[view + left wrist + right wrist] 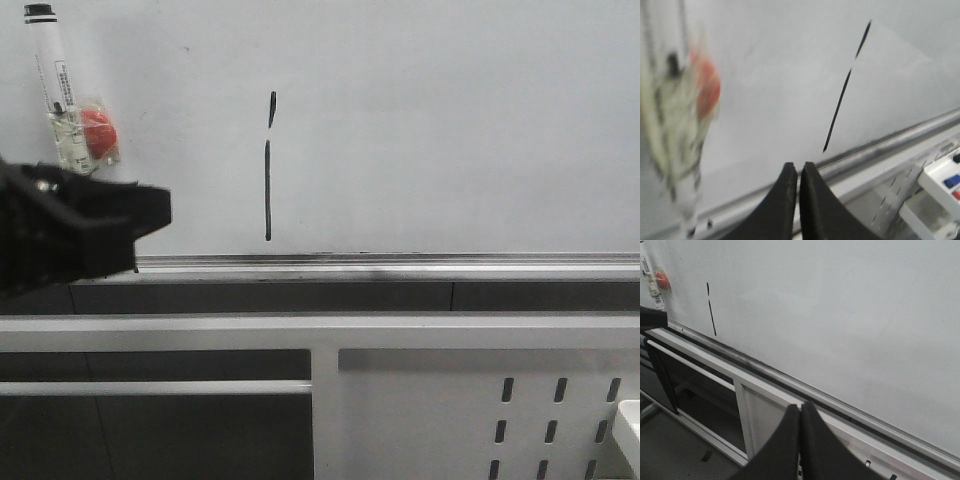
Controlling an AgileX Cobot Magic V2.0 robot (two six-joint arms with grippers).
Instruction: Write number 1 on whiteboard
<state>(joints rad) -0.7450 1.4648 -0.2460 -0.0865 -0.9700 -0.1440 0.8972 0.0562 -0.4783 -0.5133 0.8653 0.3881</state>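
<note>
The whiteboard (450, 120) fills the upper part of the front view, with its silver tray rail (400, 265) along the lower edge. The number 1 (268, 190) is a thin dark vertical stroke with a small gap near its top; it also shows in the left wrist view (840, 102) and the right wrist view (712, 317). My left gripper (150, 215) is shut and empty (799, 167), in front of the rail, left of the stroke. My right gripper (800, 407) is shut and empty, far to the right, out of the front view.
A white pen (55, 80) with a red ball (98, 130) sits on the board just above my left gripper. Below the rail is a white frame with a perforated metal panel (560, 410). A white box (945, 180) with coloured buttons lies low at the right.
</note>
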